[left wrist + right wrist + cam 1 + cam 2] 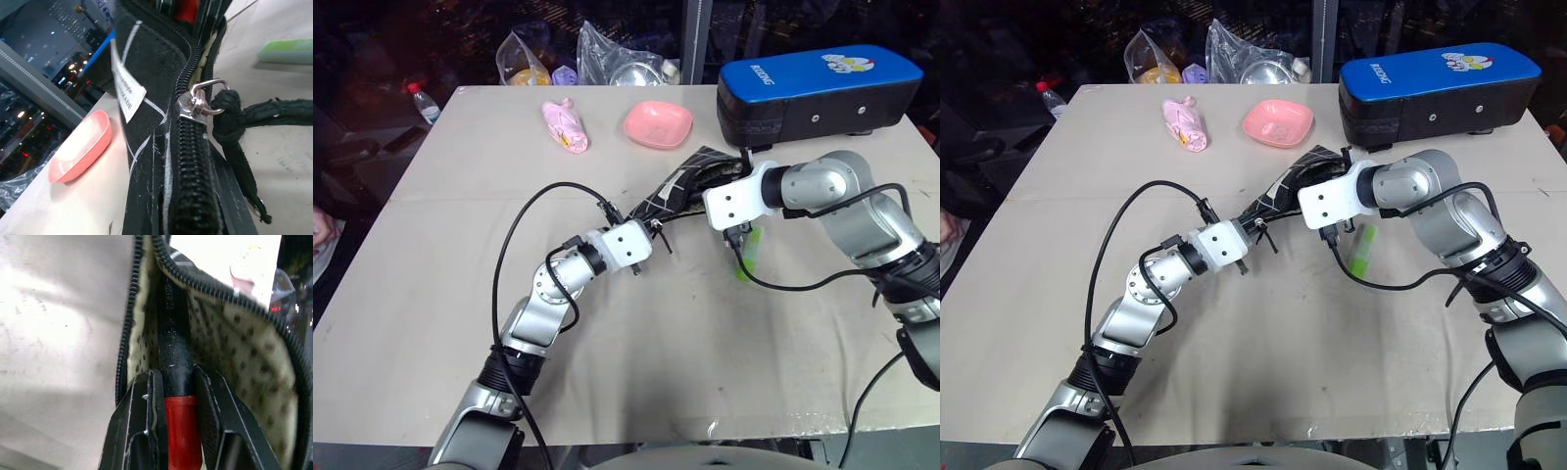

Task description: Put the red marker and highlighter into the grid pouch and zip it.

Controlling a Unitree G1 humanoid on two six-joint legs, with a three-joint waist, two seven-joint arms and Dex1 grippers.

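The grid pouch [677,188] is held slanted above the table, its mouth unzipped and the beige dotted lining [230,333] showing. My left gripper [654,228] is shut on the pouch's lower end, near the zipper pull [198,98] and the white label [128,93]. My right gripper [173,377] is shut on the red marker [182,431], whose black end reaches into the pouch's mouth. The light-green highlighter [747,253] lies on the table just below my right gripper, touched by neither gripper.
A blue-topped black case [818,88] stands at the back right. A pink dish [658,124] and a pink packet [565,125] lie behind the pouch. Plastic bags [617,57] and a bottle [424,102] sit beyond the table's far edge.
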